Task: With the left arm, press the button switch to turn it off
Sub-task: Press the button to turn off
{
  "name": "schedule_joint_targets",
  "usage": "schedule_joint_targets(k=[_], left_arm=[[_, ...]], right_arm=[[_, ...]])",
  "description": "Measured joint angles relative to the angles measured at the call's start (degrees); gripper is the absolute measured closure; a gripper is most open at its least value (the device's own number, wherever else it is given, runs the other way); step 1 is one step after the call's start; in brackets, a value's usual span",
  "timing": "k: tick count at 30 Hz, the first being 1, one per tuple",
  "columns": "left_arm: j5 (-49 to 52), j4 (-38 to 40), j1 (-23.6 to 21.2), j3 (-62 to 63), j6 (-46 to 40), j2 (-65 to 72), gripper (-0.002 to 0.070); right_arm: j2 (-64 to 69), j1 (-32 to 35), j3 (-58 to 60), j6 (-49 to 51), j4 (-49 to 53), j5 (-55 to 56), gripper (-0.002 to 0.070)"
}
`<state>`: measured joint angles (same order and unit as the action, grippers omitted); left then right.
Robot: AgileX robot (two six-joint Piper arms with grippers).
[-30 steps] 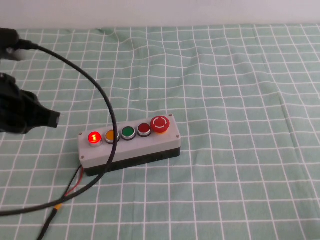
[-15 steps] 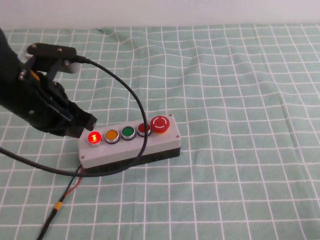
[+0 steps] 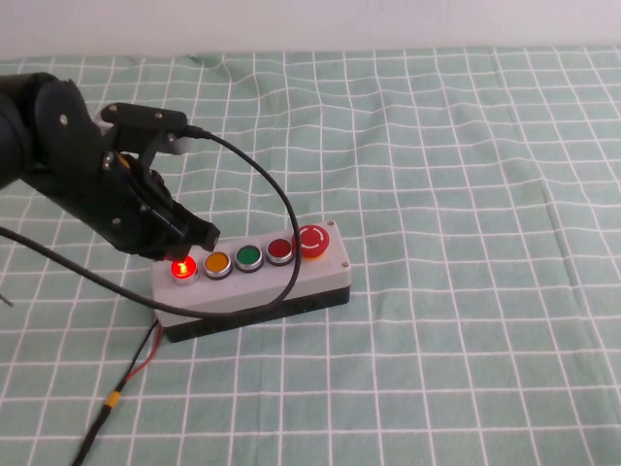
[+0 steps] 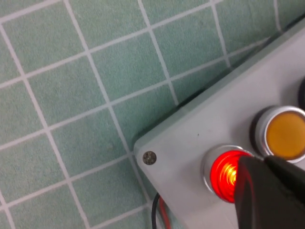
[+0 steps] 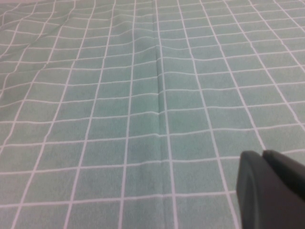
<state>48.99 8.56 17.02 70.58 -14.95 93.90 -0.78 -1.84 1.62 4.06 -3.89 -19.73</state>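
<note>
A grey button box (image 3: 254, 284) lies on the green checked cloth. Its row holds a lit red button (image 3: 181, 269), a yellow one (image 3: 216, 263), a green one (image 3: 248, 257), a dark red one (image 3: 279, 250) and a red mushroom button (image 3: 311, 241). My left gripper (image 3: 199, 236) is shut, its tip just above the lit red button. In the left wrist view the shut fingertips (image 4: 259, 174) overlap the glowing red button (image 4: 223, 171), beside the yellow button (image 4: 285, 136). My right gripper (image 5: 267, 171) is shut over bare cloth, out of the high view.
A thick black cable (image 3: 262, 184) arcs from my left arm over the box's middle. Red and black wires (image 3: 141, 364) leave the box's near-left end. The green checked cloth (image 3: 466, 194) covers the whole table.
My left arm has swung in from the left edge and come down over the box's left end. The red button stays lit.
</note>
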Motion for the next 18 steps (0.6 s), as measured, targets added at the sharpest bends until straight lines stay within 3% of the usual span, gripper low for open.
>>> schedule_joint_targets(k=[12, 18], left_arm=[[0.2, 0.0, 0.0, 2.3, 0.2, 4.0, 0.0678], [4.6, -0.3, 0.0, 7.0, 0.6, -1.9, 0.0678]], right_arm=[[0.0, 0.0, 0.0, 0.0, 0.0, 0.0, 0.0692], [0.0, 0.0, 0.0, 0.0, 0.0, 0.0, 0.0692]])
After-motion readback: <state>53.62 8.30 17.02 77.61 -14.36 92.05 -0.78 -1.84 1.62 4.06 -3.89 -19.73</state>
